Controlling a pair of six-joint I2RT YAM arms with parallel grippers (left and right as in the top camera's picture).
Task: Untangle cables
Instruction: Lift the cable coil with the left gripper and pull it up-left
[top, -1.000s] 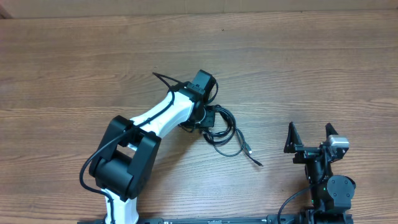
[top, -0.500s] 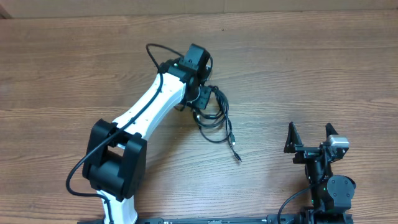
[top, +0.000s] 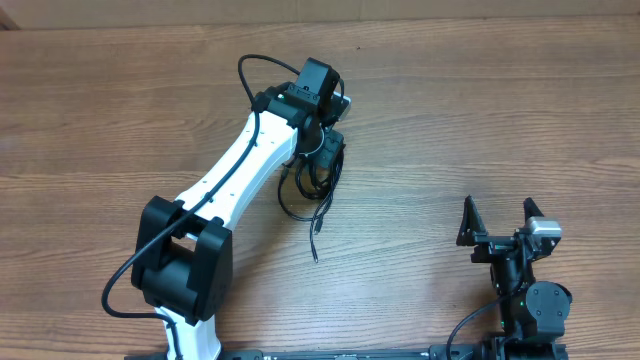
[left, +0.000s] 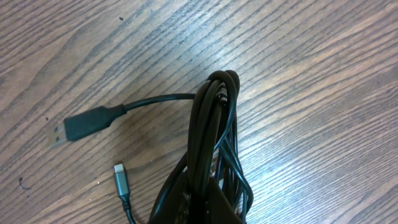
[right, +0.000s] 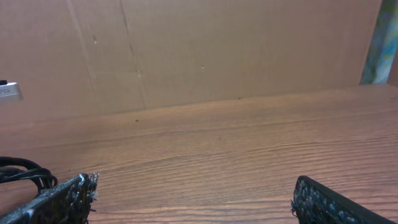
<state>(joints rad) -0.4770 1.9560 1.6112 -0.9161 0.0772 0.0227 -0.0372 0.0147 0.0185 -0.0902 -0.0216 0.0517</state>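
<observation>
The cables (top: 312, 180) are a thin black bunch near the middle of the table (top: 500, 120), several strands doubled together, with loops bulging toward 9 o'clock. One loose end (top: 316, 240) trails toward 6 o'clock. Close up, a flat black plug (left: 81, 127) sticks out at 9 o'clock of the bunch, and a small silver plug (left: 120, 176) lies at 7 o'clock.

Left arm (top: 245, 170) reaches from its base at the near edge diagonally up and to the right, with the wrist bent over at the far end. I read the left gripper (top: 323, 148) as pointing downward, jaws pinched tight on the cables (left: 214, 124). Right arm (top: 530, 300) sits folded close over its base at near right. Right gripper (top: 497, 208) faces away from the base, fingers (right: 59, 199) spread wide apart.
</observation>
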